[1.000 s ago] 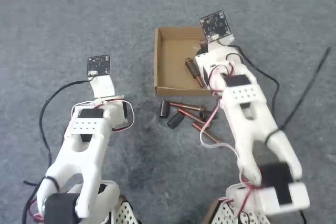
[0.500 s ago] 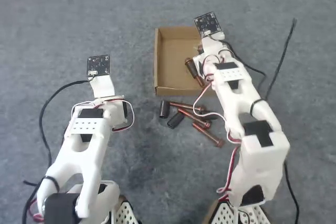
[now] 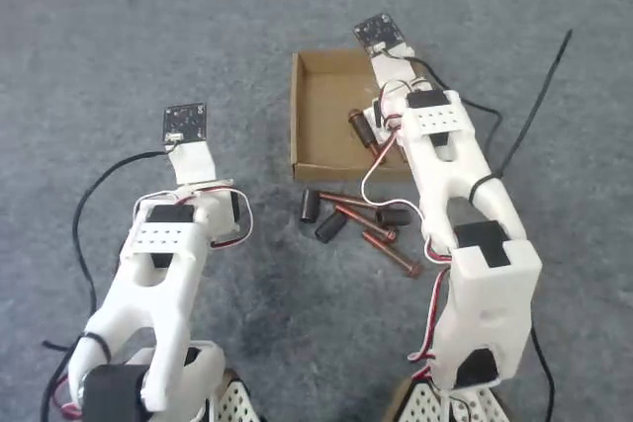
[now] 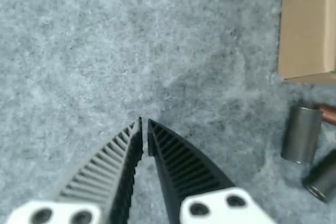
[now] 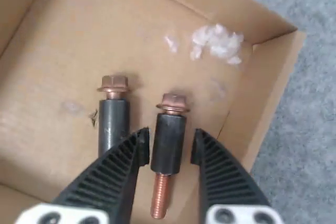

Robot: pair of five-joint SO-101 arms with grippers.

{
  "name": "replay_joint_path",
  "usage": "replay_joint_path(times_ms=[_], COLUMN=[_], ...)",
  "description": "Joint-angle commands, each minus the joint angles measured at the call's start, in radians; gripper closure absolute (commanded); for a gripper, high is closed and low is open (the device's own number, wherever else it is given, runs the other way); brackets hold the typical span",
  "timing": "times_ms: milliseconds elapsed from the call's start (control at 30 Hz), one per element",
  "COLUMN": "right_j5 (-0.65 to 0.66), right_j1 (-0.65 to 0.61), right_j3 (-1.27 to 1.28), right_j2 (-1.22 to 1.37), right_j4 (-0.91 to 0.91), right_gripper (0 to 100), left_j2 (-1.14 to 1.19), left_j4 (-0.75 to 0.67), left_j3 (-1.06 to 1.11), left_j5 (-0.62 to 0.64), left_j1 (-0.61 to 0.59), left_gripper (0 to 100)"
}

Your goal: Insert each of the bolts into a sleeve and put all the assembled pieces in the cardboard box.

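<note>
The cardboard box (image 3: 321, 96) is sitting on open carpet (image 3: 148, 46). Inside its walls, the right gripper (image 5: 169, 142) is hanging released and straddling one assembled piece (image 5: 170, 132). A second assembled piece (image 5: 114, 116) is lying beside the first. At the box's 6 o'clock, three bolts (image 3: 348, 201) and three sleeves (image 3: 309, 206) are lying loose. At their 9 o'clock, the left gripper (image 4: 143, 127) is hovering clenched and empty.

1. Box (image 3: 295, 116): the floor is bare on the left and far side.
2. Two pieces (image 5: 113, 121) lie by its right wall, and the right claw (image 5: 169, 142) straddles one with its fingers spread.
3. The right arm (image 3: 445, 145) overhangs the box's right side.
4. Loose bolts (image 3: 351, 202) and sleeves (image 3: 310, 206) clutter the counter (image 3: 99, 76) just in front of the box.
5. Bare counter surrounds the left claw (image 4: 143, 129).
</note>
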Motion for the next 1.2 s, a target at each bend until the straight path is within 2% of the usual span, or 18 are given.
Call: replay_joint_path(times_ms=[0,267,600,667,767,967,1167], right_j5=[0.018,0.018,0.012,-0.028,-0.083,-0.084,-0.081], right_j1=[0.013,0.035,0.036,0.035,0.036,0.028,-0.01], right_j3=[-0.063,-0.077,-0.075,-0.061,0.002,0.206,0.465], right_j2=[-0.031,-0.154,-0.266,-0.262,-0.297,-0.495,-0.67], right_j4=[0.004,0.134,0.42,0.455,0.473,0.476,0.384], right_gripper=[93.7,99.2,99.2,99.2,99.2,99.2,99.2], left_j2=[-0.003,-0.003,-0.003,-0.003,-0.003,-0.003,-0.003], left_j4=[-0.008,-0.043,-0.043,-0.043,-0.043,-0.044,-0.044], left_j3=[-0.05,-0.047,-0.05,-0.05,-0.05,-0.05,-0.05], left_j5=[0.003,0.003,0.002,0.002,0.002,0.002,0.002], left_j1=[-0.002,-0.002,-0.002,-0.002,-0.002,-0.003,-0.003], left_gripper=[99,99,99,99,99,99,99])
